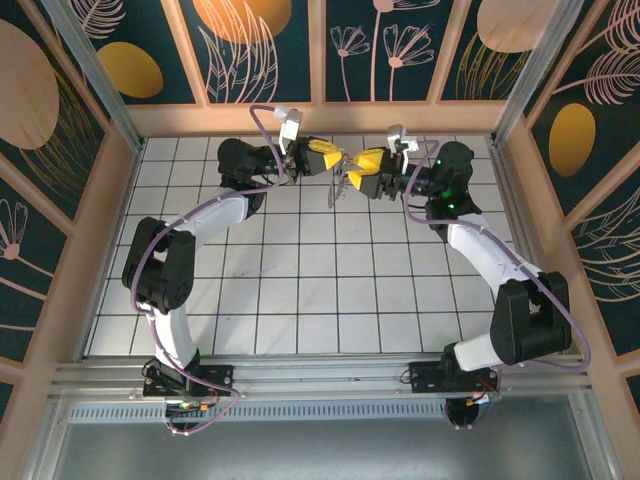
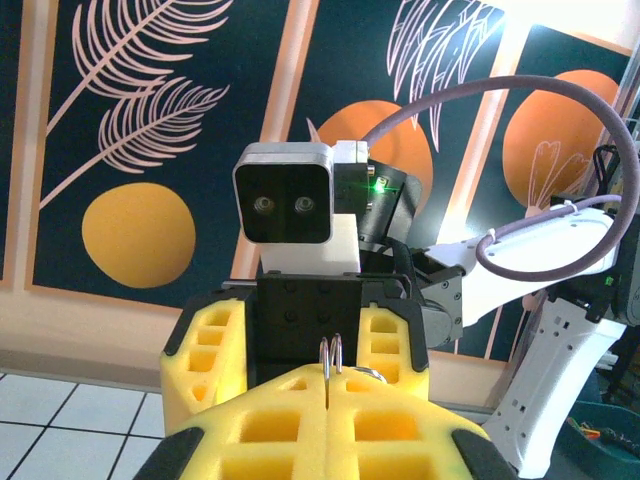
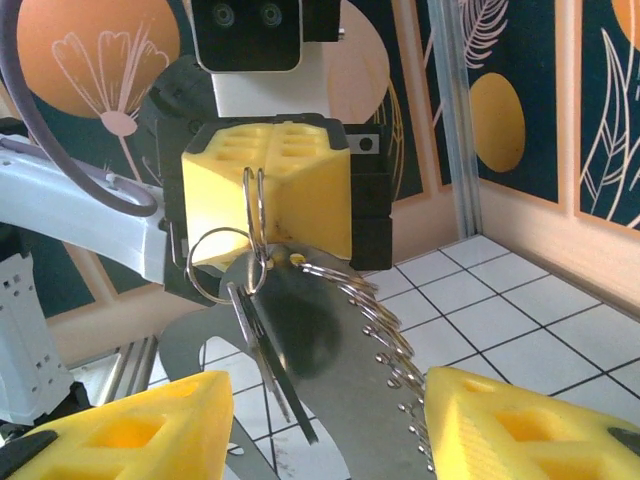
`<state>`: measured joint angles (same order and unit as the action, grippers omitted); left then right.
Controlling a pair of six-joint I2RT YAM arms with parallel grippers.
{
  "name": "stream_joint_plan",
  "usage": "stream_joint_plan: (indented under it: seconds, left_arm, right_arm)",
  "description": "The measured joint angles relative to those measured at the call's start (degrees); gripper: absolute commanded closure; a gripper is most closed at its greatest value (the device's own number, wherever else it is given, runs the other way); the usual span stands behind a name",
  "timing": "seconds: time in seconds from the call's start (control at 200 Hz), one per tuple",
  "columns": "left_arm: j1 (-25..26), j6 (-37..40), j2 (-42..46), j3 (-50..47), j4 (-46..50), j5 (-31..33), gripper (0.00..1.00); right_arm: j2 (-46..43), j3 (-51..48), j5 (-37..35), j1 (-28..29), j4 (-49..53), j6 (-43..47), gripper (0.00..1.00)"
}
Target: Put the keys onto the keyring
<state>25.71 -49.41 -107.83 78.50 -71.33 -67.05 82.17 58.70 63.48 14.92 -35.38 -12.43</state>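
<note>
**A:** Tiled table, our bases at the near edge, both arms reaching to the far rows. Which step are we on?

**B:** Threading, we'd say. Left gripper and right gripper face each other nose to nose, held above the tiles. The keyring hangs between them.

**A:** Jaws?

**B:** Left is clenched on the keyring's double wire. In the left wrist view the wire pokes up out of the seam between our pads. Right is part open, fingers either side of the hanging metal, gripping nothing we can see.

**A:** Keys?

**B:** One slim key hangs from a small ring right against the double wire, just under the left fingers. We can't tell whether that small ring is through the wire or only lying on it. We can't pick out a second key.

**A:** Next move?

**B:** Our read is that right closes on the key or its small ring and works it along the wire while left holds steady. The parts are thin and the foam pads are fat, so it needs fine alignment. Slip is the risk.

**A:** Behind them?

**B:** Leaf-print wall panels.
</note>
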Motion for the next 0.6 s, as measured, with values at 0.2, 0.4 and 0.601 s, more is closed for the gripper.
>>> stream_joint_plan:
  seconds: [0.2,0.4,0.601]
  left_arm:
    - [0.5,0.0,-0.5,0.7,0.7,-0.2,1.00]
    - [0.7,0.0,-0.8,1.0,1.3,-0.4,1.00]
    - [0.8,0.0,-1.0,1.2,1.6,-0.4,1.00]
  right_arm:
    - [1.1,1.1,1.7,0.6,0.0,0.0,0.48]
    - [1.5,1.5,2.9,0.9,0.3,0.4,0.69]
    - [1.6,1.6,4.1,1.0,1.6,1.7,0.96]
